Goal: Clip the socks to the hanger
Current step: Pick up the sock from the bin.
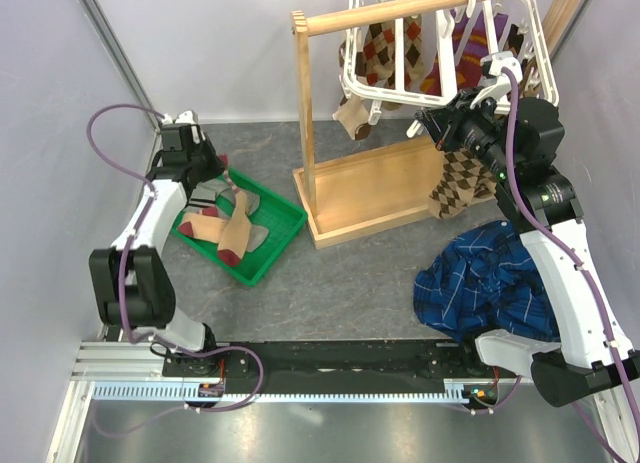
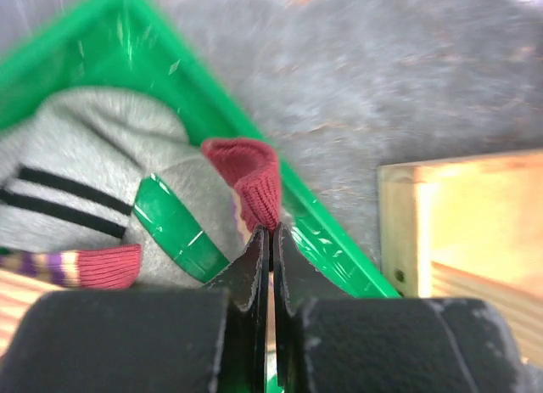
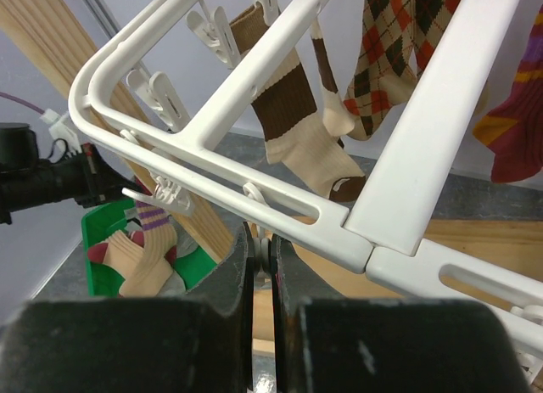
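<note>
A green tray (image 1: 293,223) holds tan socks (image 1: 226,238) with maroon ends and a grey sock (image 1: 205,193) with dark stripes. My left gripper (image 1: 228,176) is above the tray's far corner. In the left wrist view it (image 2: 270,230) is shut, with the maroon end (image 2: 254,176) of a tan sock pinched at its tips beside the grey sock (image 2: 93,147). The white hanger (image 1: 352,43) hangs from the wooden rail. My right gripper (image 1: 422,123) is under its frame (image 3: 437,113), and there it (image 3: 260,233) is shut on a small white clip (image 3: 260,244).
The wooden rail stand (image 1: 370,188) sits mid-table, right of the tray. Argyle socks (image 1: 455,178) and a brown striped sock (image 3: 293,104) hang from the hanger. A blue plaid cloth (image 1: 490,278) lies beside the right arm. Grey walls close both sides.
</note>
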